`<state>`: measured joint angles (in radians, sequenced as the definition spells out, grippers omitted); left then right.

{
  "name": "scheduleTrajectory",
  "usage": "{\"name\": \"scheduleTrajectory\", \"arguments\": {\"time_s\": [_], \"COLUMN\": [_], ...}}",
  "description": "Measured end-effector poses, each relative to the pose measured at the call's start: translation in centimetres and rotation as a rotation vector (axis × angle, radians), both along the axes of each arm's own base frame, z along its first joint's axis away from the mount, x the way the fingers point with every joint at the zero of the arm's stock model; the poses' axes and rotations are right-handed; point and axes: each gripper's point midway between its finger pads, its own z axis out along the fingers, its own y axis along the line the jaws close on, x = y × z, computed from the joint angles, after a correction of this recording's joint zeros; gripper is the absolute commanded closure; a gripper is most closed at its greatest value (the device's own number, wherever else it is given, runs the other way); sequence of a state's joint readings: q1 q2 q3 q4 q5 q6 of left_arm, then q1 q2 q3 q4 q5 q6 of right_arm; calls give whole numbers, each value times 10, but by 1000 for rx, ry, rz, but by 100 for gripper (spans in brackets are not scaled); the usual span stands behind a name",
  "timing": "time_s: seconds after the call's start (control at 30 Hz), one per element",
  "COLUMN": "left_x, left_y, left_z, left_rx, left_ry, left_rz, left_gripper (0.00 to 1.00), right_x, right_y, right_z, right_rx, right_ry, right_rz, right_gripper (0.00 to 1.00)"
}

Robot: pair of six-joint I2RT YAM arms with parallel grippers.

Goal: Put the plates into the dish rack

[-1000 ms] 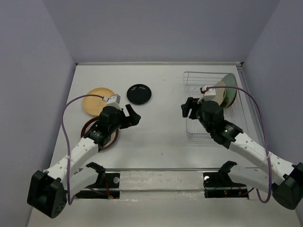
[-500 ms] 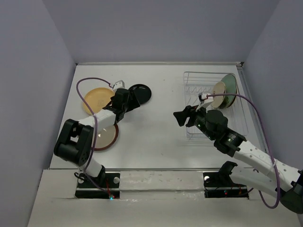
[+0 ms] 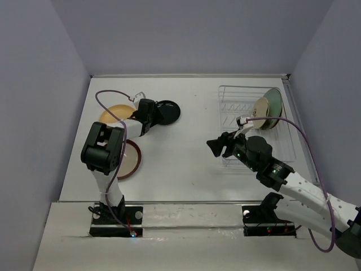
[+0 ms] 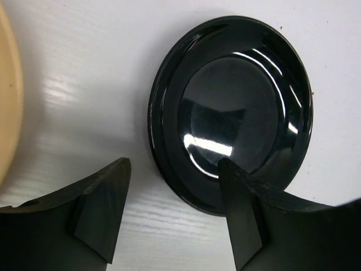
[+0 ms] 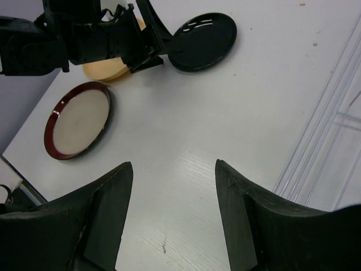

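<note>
The glossy black plate (image 3: 167, 112) lies flat on the table and fills the left wrist view (image 4: 237, 113). My left gripper (image 3: 151, 117) is open, low at the plate's near-left rim (image 4: 172, 169), with one finger over the rim and the other over bare table. The orange-yellow plate (image 3: 113, 114) lies just left of it, partly hidden by the arm. The cream plate with a red-brown rim (image 3: 128, 160) lies nearer. The white wire dish rack (image 3: 242, 87) holds a cream plate (image 3: 260, 106) and a pale teal plate (image 3: 274, 101) upright. My right gripper (image 3: 216, 147) is open and empty over the table (image 5: 172, 169).
The right wrist view shows the black plate (image 5: 203, 40), the red-rimmed plate (image 5: 79, 119), the left arm (image 5: 84, 39) and the rack's wires (image 5: 338, 141) at the right edge. Grey walls close in the table on three sides.
My left arm has moved farther back to the black plate. My right arm has moved left and nearer, away from the rack.
</note>
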<state>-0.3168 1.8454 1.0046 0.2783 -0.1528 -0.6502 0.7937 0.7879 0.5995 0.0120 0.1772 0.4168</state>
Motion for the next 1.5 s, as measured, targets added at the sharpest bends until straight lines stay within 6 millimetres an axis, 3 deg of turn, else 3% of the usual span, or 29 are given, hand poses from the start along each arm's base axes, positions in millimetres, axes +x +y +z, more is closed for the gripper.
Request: {"name": "scheduleTrajectory", "arguments": {"time_s": [0.07,0.13,0.17,0.2,0.37,0.5,0.6,0.73,0.83,0.93,1.03,1.17,1.3,1.5], "left_x": [7,15,16,18,24,36,29,-4,-32,-56,-79,-106,-138,-168], "left_y": [-3,-6,-5,-6,-6,-8,-7,1,5,5,-5,-13,-18,-22], "left_z": [-2,-4,-5,-6,-10,4,6,11,25,44,64,89,122,137], "left_rx": [-13,-30,-35,-48,-94,-144,-150,-163,-197,-253,-310,-370,-432,-478], "left_ry": [-3,-11,-12,-11,-19,-81,-98,-117,-164,-234,-289,-354,-455,-519], "left_rz": [8,19,25,33,54,66,60,51,35,16,-42,-113,-190,-263], "left_gripper": [38,57,57,67,94,94,94,94,94,94,94,94,94,94], "right_x": [-2,-4,-5,-5,-4,-2,0,4,5,15,24,26,42,43], "right_y": [2,4,5,5,10,14,20,28,45,78,97,100,91,88], "right_z": [-8,-15,-17,-17,-19,-28,-39,-54,-56,-52,-50,-47,-34,-34], "right_rx": [-4,-3,-2,-1,5,-12,-35,-74,-99,-116,-121,-113,-95,-84], "right_ry": [21,41,46,48,53,73,97,139,162,185,196,203,190,211], "right_rz": [10,24,27,30,43,52,62,84,149,250,298,340,331,335], "right_gripper": [34,35,35,35,35,31,23,6,4,4,4,4,4,5]}}
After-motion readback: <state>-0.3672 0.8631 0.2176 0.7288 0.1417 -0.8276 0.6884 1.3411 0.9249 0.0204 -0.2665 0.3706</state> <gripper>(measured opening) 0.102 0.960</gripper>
